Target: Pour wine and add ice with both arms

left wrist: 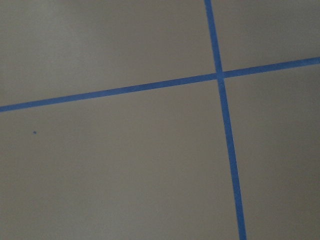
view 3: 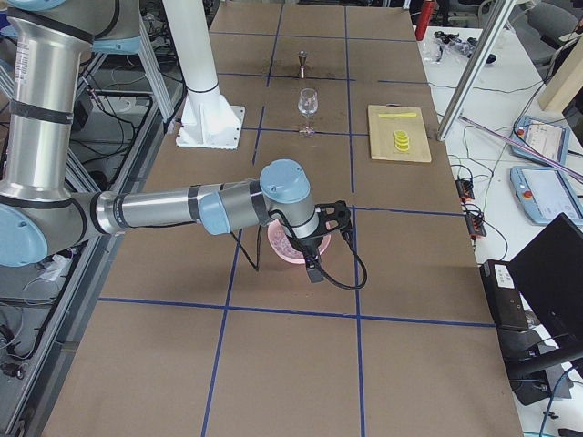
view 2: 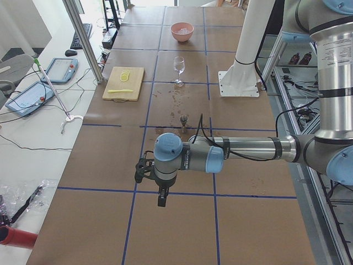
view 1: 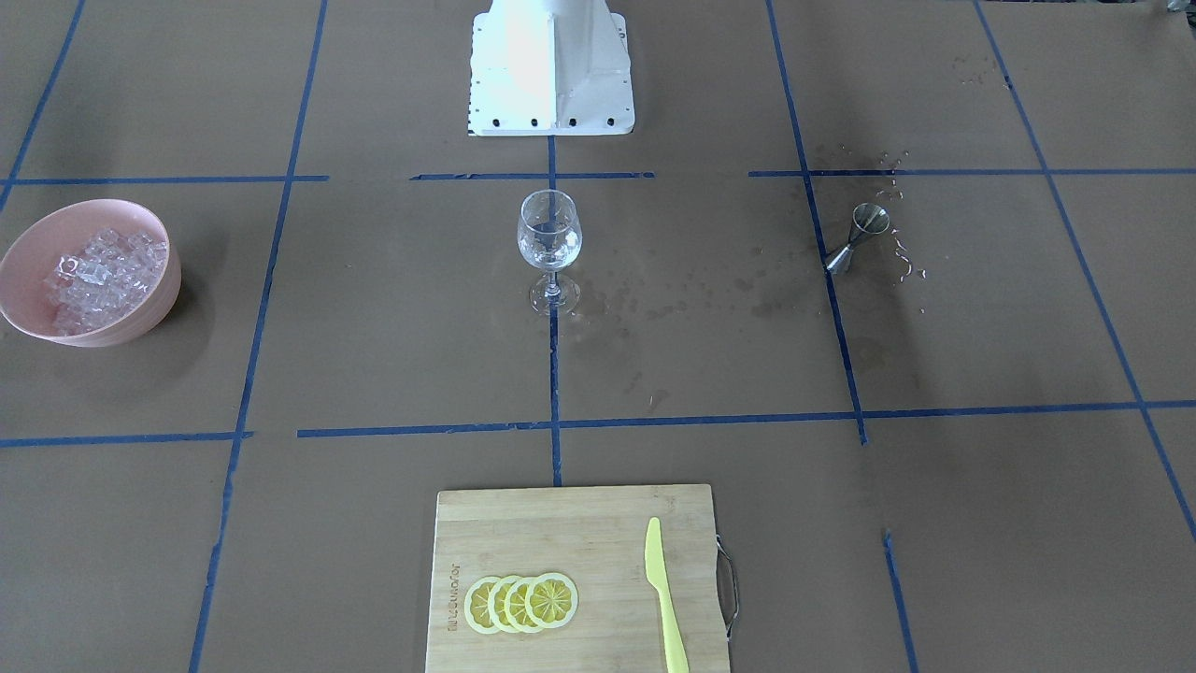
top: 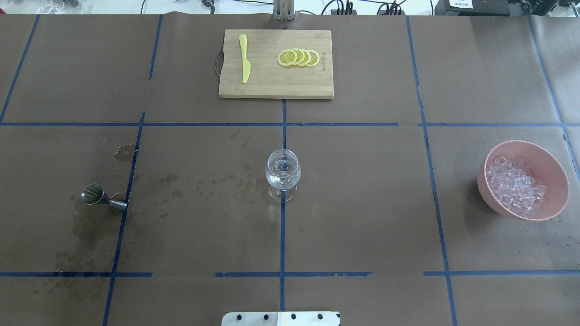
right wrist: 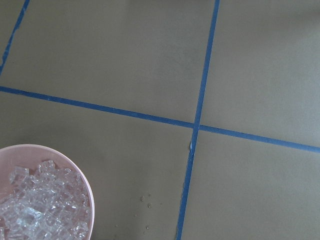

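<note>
The left arm (view 2: pixel 242 149) reaches level across the table from the robot's side, its wrist turned down so that the left gripper (view 2: pixel 161 199) hangs fingers-down above the brown paper (left wrist: pixel 125 170). It shows only in the side view, so I cannot tell whether its fingers are apart or closed. Its wrist camera sees nothing but paper and a crossing of blue tape (left wrist: pixel 219 76). The steel jigger (top: pixel 97 197) stands upright beyond this gripper, toward the middle of the table, and the wine glass (top: pixel 282 174) stands farther along the same way.

The right arm (view 3: pixel 164 209) is posed alike – forearm level, wrist bent down – with the right gripper (view 3: pixel 312 271) hanging fingers-down; its opening cannot be told either. The pink bowl (top: pixel 559 179) sits just beside and below this gripper, at the lower left corner of its wrist view, heaped with the ice (top: pixel 514 190).

Wet stains (top: pixel 204 183) spread over the paper between jigger and glass. Glints sit low in the glass – whether they are the wine I cannot tell.
</note>
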Motion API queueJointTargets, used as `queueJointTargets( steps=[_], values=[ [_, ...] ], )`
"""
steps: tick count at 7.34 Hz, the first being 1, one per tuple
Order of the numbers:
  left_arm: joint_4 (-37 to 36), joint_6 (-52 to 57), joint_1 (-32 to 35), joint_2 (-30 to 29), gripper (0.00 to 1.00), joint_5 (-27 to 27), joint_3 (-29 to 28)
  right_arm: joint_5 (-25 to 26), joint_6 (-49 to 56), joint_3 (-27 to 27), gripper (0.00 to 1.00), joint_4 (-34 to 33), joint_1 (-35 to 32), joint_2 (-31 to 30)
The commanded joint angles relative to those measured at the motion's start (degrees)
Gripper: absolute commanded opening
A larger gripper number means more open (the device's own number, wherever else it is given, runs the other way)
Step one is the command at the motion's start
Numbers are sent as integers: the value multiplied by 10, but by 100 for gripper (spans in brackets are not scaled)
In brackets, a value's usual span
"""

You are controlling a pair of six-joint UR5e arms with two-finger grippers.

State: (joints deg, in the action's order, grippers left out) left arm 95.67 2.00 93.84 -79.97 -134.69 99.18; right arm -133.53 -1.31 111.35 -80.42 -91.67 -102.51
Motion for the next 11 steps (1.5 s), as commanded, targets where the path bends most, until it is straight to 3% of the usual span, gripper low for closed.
queueJointTargets(
  steps=[1, 2, 4, 6, 7, 8, 9, 11],
  values=[
    [-2, -32, 13, 3, 100, -41, 6, -2, -14, 3, 100, 1, 1, 3],
    [21, -34, 13, 3, 100, -39, 11, -9, -45, 14, 100, 1, 7, 5],
    [28, -33, 11, 2, 100, -43, 11, 1, -160, 68, 100, 30, 94, 6],
    [63, -34, 11, 2, 100, -42, 11, 22, -244, 69, 100, 153, 162, -12],
    [70, -34, 11, 3, 100, -41, 10, 60, -291, 69, 100, 166, 205, -21],
    [71, -34, 11, 3, 100, -42, 11, 130, -381, 67, 100, 195, 272, -28],
    [78, -35, 10, 3, 100, -42, 10, 163, -400, 62, 98, 223, 313, -44],
    [83, -36, 11, 6, 100, -43, 11, 192, -461, 50, 85, 241, 373, -59]
  ],
)
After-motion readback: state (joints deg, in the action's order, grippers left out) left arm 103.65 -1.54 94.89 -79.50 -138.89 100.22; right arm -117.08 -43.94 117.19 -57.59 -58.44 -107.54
